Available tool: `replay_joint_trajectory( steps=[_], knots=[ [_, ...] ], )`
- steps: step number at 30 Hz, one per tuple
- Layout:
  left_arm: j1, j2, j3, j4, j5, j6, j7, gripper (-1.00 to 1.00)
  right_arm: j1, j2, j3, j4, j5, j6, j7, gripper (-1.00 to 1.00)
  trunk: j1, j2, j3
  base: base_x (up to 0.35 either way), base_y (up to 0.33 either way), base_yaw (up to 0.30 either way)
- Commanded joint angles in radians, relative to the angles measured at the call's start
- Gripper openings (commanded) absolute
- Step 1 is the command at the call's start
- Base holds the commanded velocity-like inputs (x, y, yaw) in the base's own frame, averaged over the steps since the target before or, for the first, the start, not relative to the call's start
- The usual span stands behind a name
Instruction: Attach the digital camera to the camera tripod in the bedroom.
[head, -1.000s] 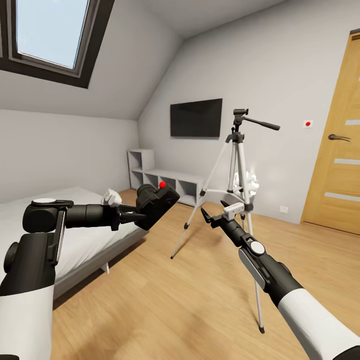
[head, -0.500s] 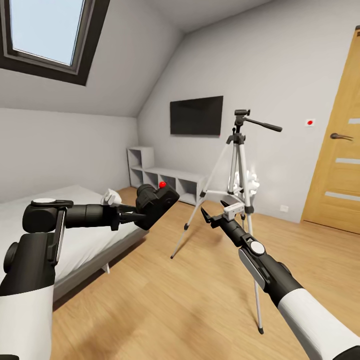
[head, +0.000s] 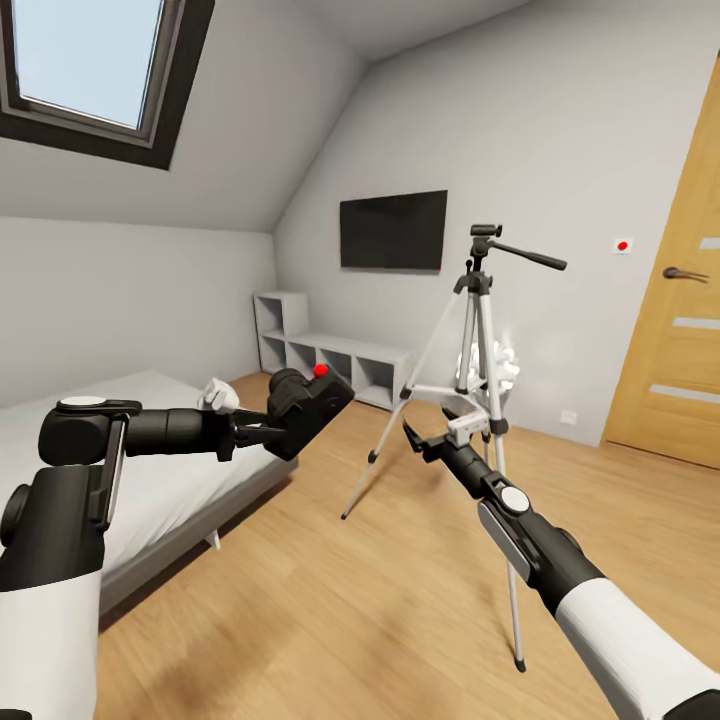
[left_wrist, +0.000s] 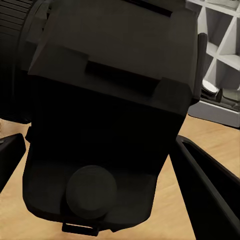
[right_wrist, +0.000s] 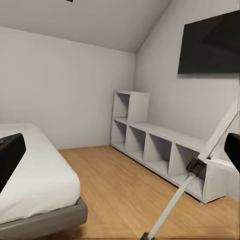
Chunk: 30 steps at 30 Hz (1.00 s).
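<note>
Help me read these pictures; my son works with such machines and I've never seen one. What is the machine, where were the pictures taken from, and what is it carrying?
It is a simulated wheeled robot with two arms, steered by a person. The large picture looks down from its head over both arms in a bedroom. The left gripper holds the digital camera, black with a red button, above the edge of the grey bed. The right gripper is open and holds nothing. Ahead stands the camera tripod, its top bare. The two small pictures come from cameras at the wrists: the left shows the digital camera close up, the right looks past its fingers at the white shelf and the TV.
</note>
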Motion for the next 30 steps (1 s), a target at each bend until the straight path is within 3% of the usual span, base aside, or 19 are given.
replay_joint_trajectory(
  steps=[1, 3, 8, 11, 18, 26, 28, 30],
  knots=[
    [-0.001, 0.000, 0.001, -0.001, -0.010, 0.010, -0.011, -1.00, -0.001, -0.001, 0.004, 0.015, -0.011, -0.002, 0.003, 1.00, -0.004, 0.007, 0.002, 0.000, 0.000, 0.000],
    [-0.001, 0.000, 0.001, -0.001, -0.010, 0.010, -0.011, -1.00, -0.001, 0.001, 0.010, 0.035, -0.011, -0.001, 0.004, 1.00, -0.012, 0.021, 0.008, 0.000, 0.000, 0.000],
    [-0.001, -0.001, 0.001, -0.001, -0.010, 0.010, -0.011, -1.00, -0.001, 0.007, 0.067, 0.151, -0.011, -0.001, 0.004, 1.00, -0.031, 0.056, 0.024, 0.000, 0.000, 0.000],
    [-0.001, -0.001, 0.001, -0.001, -0.010, 0.010, -0.011, -1.00, -0.001, 0.014, 0.087, 0.283, -0.011, -0.006, 0.004, 1.00, -0.042, 0.077, 0.033, 0.000, 0.000, 0.000],
    [-0.001, -0.001, 0.000, -0.001, -0.010, 0.010, -0.011, -1.00, -0.001, 0.067, 0.096, 0.509, -0.009, -0.016, 0.003, 1.00, -0.069, 0.126, 0.055, 0.000, 0.000, 0.000],
    [-0.001, -0.001, 0.000, -0.001, -0.010, 0.010, -0.011, -1.00, -0.001, 0.088, 0.096, 0.620, -0.009, -0.033, 0.002, 1.00, -0.100, 0.182, 0.080, 0.000, 0.000, 0.000],
    [-0.001, -0.001, 0.000, -0.001, -0.010, 0.010, -0.011, -1.00, -0.001, 0.108, 0.096, 0.741, -0.009, -0.038, 0.002, 1.00, -0.108, 0.196, 0.086, 0.000, 0.000, 0.000],
    [-0.001, -0.001, 0.000, -0.001, -0.010, 0.010, -0.011, -1.00, -0.001, 0.112, 0.096, 0.774, -0.009, -0.040, 0.002, 1.00, -0.115, 0.210, 0.093, 0.000, 0.000, 0.000]
  ],
)
